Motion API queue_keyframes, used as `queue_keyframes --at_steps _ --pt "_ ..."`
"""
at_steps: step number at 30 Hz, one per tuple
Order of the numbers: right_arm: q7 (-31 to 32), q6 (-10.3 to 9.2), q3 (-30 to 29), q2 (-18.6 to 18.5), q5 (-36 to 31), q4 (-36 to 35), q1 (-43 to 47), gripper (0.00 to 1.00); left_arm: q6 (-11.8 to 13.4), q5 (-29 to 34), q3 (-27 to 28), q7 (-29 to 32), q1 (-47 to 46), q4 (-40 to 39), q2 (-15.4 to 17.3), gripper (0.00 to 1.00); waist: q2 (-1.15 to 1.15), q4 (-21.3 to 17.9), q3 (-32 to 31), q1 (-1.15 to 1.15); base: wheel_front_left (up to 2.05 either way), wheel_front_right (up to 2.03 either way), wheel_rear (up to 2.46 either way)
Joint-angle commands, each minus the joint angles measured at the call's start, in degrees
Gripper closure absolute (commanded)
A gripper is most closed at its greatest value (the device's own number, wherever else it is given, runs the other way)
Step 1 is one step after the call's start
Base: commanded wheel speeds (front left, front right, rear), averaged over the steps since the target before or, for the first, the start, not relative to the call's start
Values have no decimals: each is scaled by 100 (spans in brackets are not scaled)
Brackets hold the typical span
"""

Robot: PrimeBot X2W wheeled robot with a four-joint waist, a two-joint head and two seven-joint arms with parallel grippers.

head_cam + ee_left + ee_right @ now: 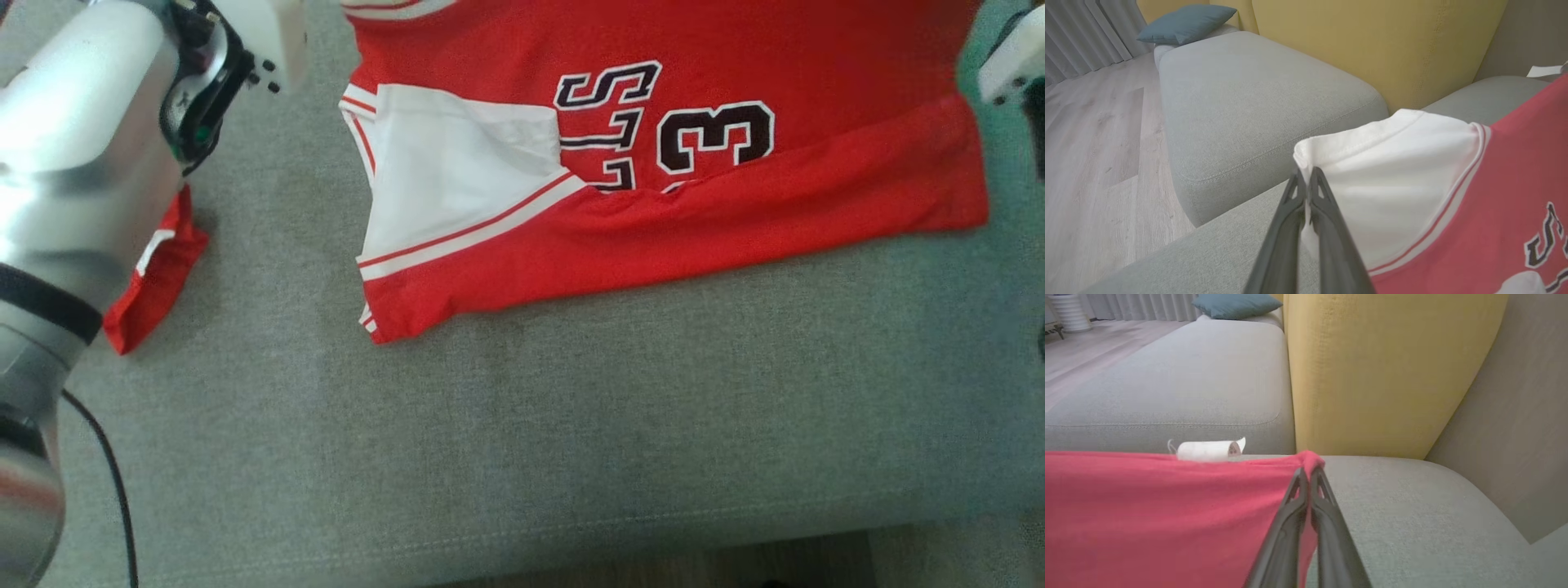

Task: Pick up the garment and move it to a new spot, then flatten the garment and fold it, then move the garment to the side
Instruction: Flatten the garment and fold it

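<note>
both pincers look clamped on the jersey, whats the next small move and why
Probably raise both pincers together, level. The left pincer is shut on the white sleeve edge and the right pincer on a red corner of the jersey, while the near part lies creased on the grey cushion. An even lift should keep the cloth taut between them.

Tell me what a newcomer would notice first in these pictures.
A bright red jersey with black lettering spreads across the grey sofa in the head view. The left gripper pinches its white panel, the right gripper a red corner, with a yellow backrest behind.
</note>
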Motion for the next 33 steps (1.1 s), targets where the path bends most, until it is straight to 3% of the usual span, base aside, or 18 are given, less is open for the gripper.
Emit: queue_keyframes --at_steps 1,8,15,22,33 --pt "-113 -5 5 48 -58 15 12 100 -47 34 186 -98 -257 64 179 100 0 -4 -71 0 0 0 0" --pt "-209 -5 251 183 25 315 452 100 -290 48 -80 -272 218 237 43 100 0 34 -481 0 0 0 0" --pt "4 -5 569 -74 343 362 1031 100 -355 -10 -306 -331 894 -124 54 100 0 169 -1005 0 0 0 0" --pt "554 -5 982 -419 720 238 1648 100 -245 -139 -505 -129 1596 -915 179 100 0 330 -1470 0 0 0 0" --pt "1255 -5 1777 -769 1361 -582 2274 100 143 -228 -765 530 2353 -2235 694 100 0 395 -1677 0 0 0 0"
